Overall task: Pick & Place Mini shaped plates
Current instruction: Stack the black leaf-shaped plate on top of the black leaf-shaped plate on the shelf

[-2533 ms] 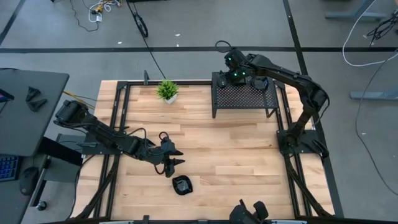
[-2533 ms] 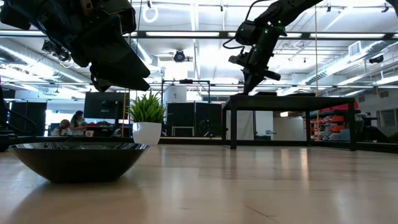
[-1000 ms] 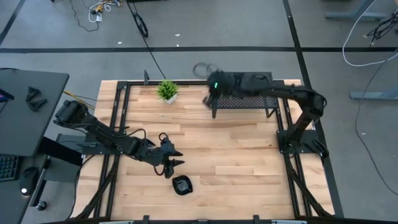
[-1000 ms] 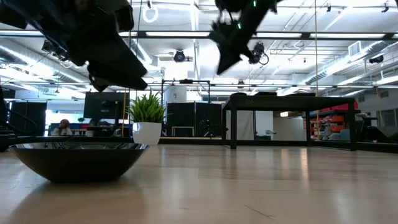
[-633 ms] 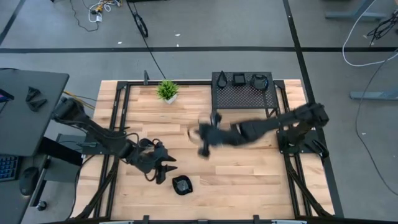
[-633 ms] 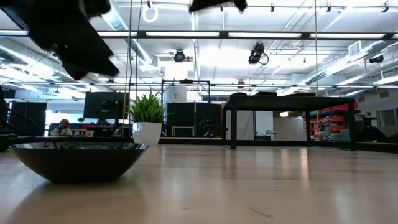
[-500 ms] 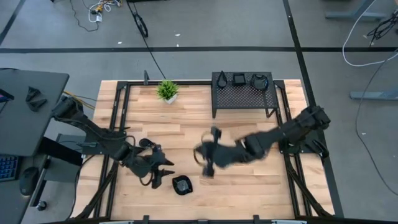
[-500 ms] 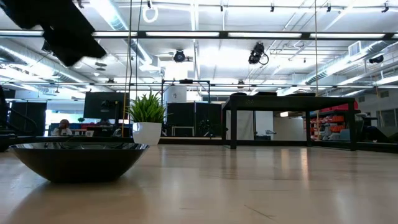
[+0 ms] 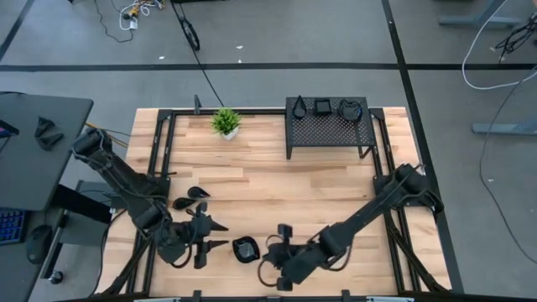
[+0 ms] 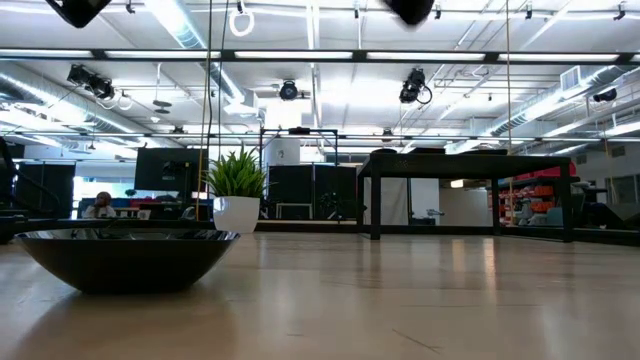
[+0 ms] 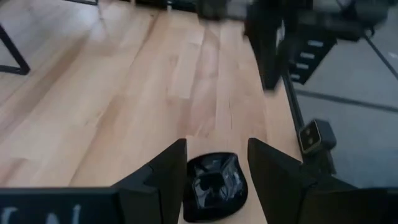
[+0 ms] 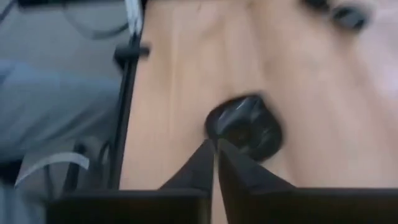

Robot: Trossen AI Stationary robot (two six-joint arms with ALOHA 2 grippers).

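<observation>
1. Sitting on the near part of the wooden table [image 9: 336,201], the small glossy black rounded plate [image 9: 245,249] lies between both grippers.
2. Just to its right, the right gripper [image 9: 281,270] has fingers pressed together, holding nothing; its tips aim at the plate, which reads slightly elongated there.
3. Just to its left, the left gripper [image 9: 204,243] stands open and empty, the plate framed between its fingers.
4. Far back, three more small black plates [image 9: 323,106] rest on the black perforated metal rack [image 9: 329,130], beside the small green potted plant [image 9: 226,122].

Bare table [image 9: 336,193] lies mid-board; rack [image 9: 329,127] and plant [image 9: 225,122] block the far edge
</observation>
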